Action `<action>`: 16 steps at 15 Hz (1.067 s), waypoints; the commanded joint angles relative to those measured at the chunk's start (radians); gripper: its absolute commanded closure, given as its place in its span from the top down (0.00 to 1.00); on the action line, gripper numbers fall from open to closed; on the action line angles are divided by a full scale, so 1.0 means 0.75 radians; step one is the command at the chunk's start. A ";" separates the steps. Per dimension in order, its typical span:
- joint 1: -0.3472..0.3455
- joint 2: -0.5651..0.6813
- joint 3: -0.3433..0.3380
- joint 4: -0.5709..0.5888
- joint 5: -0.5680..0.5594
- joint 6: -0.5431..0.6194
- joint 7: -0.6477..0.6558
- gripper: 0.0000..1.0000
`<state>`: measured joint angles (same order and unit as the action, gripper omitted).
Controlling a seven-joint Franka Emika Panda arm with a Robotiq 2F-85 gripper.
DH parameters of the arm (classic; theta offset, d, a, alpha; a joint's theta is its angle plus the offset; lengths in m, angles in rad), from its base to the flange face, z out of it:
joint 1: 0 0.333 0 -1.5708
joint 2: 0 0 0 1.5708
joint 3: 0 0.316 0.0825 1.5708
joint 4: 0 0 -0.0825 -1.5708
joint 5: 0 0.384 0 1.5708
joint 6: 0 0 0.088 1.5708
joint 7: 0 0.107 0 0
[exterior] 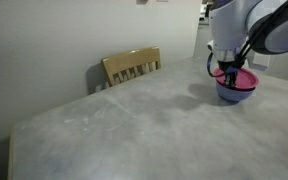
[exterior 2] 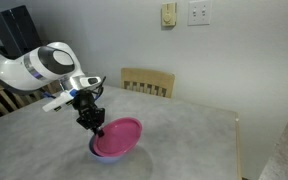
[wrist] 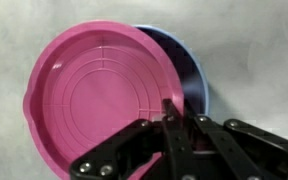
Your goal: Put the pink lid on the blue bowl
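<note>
The gripper [wrist: 181,112] is nearly closed, its jaws pinching the rim of the pink lid [wrist: 94,95]. In the wrist view the lid sits off-centre over the blue bowl [wrist: 191,62], whose rim shows as a crescent past the pinched edge. In an exterior view the lid [exterior 2: 119,136] is tilted, one side low on the bowl [exterior 2: 100,152] and the other raised above it. The bowl stands on the pale surface [exterior 2: 184,140], with a wooden chair [exterior 2: 148,82] well beyond it. The risk, as I judge it: let go now, the lid would land askew and could slide off the bowl, while pressing down off-centre could tip the light bowl or shove it along the surface
</note>
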<state>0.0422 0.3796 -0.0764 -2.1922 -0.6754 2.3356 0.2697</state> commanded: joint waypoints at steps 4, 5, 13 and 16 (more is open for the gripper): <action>0.016 -0.076 -0.040 -0.060 -0.020 -0.007 0.086 0.03; 0.019 -0.082 -0.039 -0.060 -0.019 -0.012 0.089 0.03; 0.045 -0.109 -0.016 -0.038 -0.002 -0.043 0.076 0.03; 0.030 -0.103 0.011 -0.037 0.066 -0.022 0.008 0.03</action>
<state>0.0739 0.3188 -0.0856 -2.2079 -0.6664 2.3255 0.3193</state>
